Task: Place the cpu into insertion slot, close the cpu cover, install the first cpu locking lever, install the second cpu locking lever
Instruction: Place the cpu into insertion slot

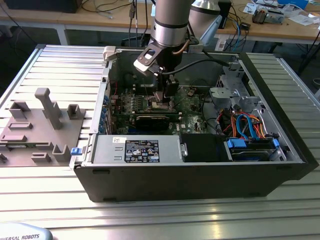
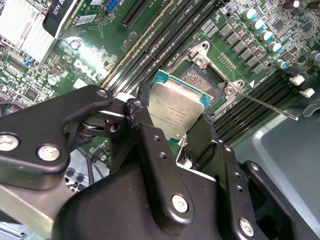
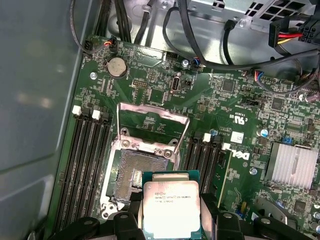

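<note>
Pinching the cpu [image 2: 176, 110] by its edges with fingers [image 2: 150, 145] about half open, hovering near the bare slot [image 3: 135, 172] with cover [image 3: 145, 145] flipped up for clear entry.

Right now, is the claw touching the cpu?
Touching. In the second wrist view the claw grips the cpu: its black fingers press against opposite edges.

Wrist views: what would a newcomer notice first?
The cpu, silvery top up, sits clamped in the black end effector, seen in both wrist views. Just beyond it the insertion slot lies open on the green board, with the cpu cover swung up. In the exterior view, the arm reaches down into an open computer case.
</note>
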Tool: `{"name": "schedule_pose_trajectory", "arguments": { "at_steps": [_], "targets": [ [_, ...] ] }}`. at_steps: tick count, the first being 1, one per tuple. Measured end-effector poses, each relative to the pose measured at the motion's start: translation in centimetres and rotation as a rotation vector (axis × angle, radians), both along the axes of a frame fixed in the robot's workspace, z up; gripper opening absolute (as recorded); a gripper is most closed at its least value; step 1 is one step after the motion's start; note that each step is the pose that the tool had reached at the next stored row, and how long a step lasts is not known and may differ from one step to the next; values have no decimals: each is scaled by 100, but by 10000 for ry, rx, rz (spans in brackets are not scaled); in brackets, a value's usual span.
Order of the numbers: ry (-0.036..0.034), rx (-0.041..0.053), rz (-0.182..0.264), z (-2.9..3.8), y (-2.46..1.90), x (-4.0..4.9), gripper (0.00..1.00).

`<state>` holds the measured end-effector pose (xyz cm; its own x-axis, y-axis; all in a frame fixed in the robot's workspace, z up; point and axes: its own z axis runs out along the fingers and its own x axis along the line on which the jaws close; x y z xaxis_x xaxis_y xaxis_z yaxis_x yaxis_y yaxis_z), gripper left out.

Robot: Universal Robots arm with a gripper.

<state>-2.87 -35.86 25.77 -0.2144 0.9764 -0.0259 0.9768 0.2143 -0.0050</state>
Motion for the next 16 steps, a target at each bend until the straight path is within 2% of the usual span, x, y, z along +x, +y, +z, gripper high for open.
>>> {"name": "schedule_pose_trajectory", "arguments": {
  "at_steps": [16],
  "targets": [
    [0,0,-186,-2,0,0,54]
  ]
}}
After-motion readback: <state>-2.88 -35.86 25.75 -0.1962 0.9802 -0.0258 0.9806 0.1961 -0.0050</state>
